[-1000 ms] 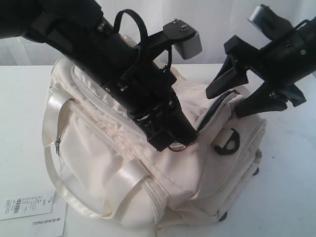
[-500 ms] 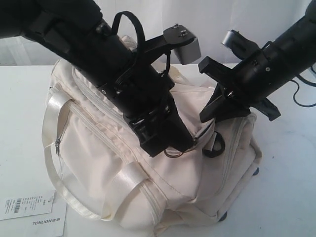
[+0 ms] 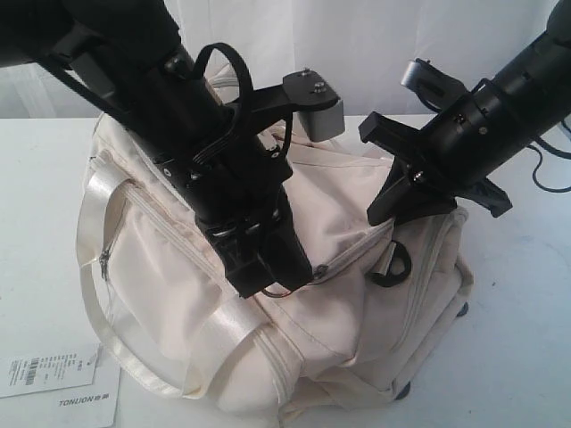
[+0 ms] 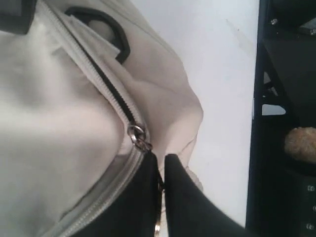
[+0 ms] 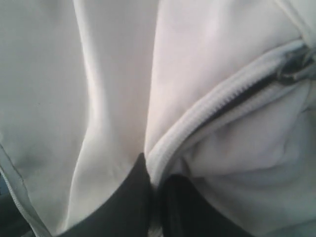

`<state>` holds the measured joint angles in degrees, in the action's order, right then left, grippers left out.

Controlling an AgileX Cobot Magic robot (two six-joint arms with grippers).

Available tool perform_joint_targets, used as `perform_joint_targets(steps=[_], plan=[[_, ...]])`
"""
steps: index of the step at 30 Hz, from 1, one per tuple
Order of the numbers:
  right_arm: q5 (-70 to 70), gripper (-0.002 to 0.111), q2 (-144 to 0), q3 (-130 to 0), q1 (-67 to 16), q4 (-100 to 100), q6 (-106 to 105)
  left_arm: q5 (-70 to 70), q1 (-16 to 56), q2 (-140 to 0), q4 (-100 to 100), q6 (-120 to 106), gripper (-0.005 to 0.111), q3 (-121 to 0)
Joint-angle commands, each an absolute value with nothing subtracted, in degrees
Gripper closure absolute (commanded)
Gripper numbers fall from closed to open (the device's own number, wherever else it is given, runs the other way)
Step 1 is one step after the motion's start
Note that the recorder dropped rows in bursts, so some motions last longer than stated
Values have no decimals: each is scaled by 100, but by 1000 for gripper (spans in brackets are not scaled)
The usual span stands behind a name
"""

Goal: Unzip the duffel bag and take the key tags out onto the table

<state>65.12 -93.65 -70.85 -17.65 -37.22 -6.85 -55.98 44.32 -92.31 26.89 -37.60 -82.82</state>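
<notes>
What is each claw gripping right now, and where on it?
The left claw pinches the duffel bag by its zipper pull; the right claw pinches the bag's fabric edge beside its zipper.

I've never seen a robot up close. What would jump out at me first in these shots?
A big cream duffel bag fills the middle of the white table. Leaning over it, the black left gripper pinches the zipper pull, and the right gripper clamps the bag's fabric nearby.
</notes>
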Motion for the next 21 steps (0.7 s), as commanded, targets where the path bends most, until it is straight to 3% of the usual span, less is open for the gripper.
perform_joint_targets(steps=[1, 21], plan=[[6093, 108, -9373, -7122, -1696, -3186, -665, -6470, 4466, -9133, 2410, -3507, 107, -8272], [5906, 108, -9340, -7130, -1125, -2364, -380, -6379, 4466, -9133, -846, -1583, 107, -8272]])
